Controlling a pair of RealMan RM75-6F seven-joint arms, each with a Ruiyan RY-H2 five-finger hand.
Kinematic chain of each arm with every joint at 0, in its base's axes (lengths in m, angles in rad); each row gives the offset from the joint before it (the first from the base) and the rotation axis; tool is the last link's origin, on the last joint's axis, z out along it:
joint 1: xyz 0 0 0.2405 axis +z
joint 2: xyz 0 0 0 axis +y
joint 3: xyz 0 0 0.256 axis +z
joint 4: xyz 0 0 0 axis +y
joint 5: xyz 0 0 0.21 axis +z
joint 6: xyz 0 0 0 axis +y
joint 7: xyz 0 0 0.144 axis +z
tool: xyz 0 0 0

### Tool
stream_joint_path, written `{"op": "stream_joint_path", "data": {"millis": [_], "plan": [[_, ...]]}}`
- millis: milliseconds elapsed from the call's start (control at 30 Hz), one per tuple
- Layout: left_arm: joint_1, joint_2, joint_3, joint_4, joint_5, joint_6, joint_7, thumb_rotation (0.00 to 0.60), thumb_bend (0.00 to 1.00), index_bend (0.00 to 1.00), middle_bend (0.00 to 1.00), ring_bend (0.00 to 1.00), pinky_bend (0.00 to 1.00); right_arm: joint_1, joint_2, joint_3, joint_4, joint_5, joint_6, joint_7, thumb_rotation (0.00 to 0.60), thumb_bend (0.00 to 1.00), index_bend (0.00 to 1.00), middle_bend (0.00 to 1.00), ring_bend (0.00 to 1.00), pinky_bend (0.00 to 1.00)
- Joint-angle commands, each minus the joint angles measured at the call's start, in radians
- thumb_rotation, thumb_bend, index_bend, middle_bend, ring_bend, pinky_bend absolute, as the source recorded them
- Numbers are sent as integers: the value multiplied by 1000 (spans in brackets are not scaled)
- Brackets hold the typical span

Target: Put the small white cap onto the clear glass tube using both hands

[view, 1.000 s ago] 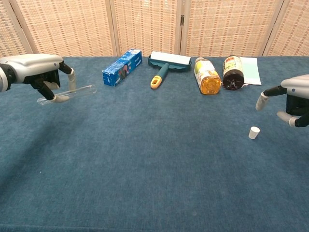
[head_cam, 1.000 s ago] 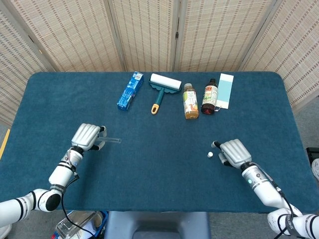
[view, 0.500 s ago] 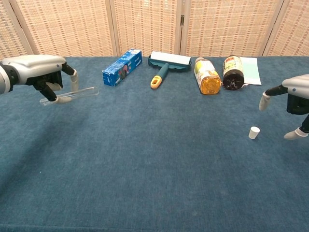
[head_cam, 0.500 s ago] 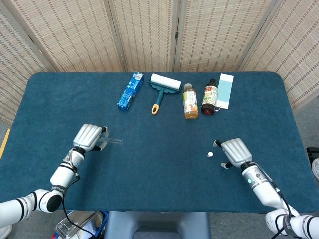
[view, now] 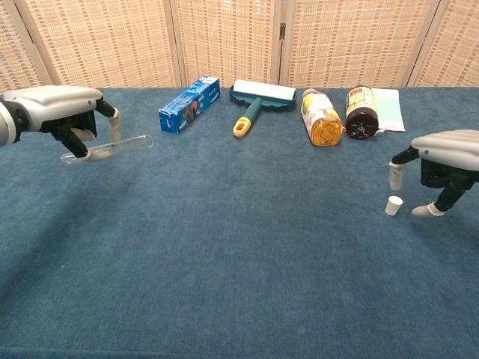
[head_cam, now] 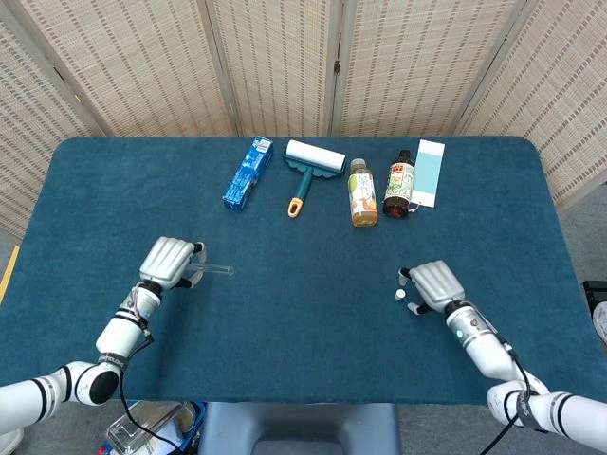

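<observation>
The clear glass tube hangs level above the blue cloth at the left, pinched by my left hand; in the head view the tube sticks out to the right of that hand. The small white cap stands on the cloth at the right, also seen as the cap from the head. My right hand hovers just over and beside the cap with its fingers apart on either side, holding nothing; the head view shows this hand right of the cap.
Along the far side of the table lie a blue box, a lint roller, an amber bottle, a dark bottle and a pale card. Folding screens stand behind.
My right hand has moved left, closer to the white cap, so its fingers now straddle it. The left hand and tube have barely shifted.
</observation>
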Motion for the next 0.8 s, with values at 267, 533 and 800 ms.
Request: {"op": "stream_joint_path", "data": {"millis": [267,533,800], "plan": [[1,-4,1,9,4,-3,-8,600,348,617,1000,1000,1000,25,-36,9,34,25,-33,-10,600,265,455,1000,1000,1000],[3,-6,3,20,7,-6,-16,600,348,617,1000,1000,1000,35,-43,10,41,41,-45,-19,600,295,471,1000,1000,1000],[6,-8,5,26,13,-5,-20,600,348,617,1000,1000,1000,38,-46,6,41,43,-49,-18,600,313,508,1000,1000,1000]]}}
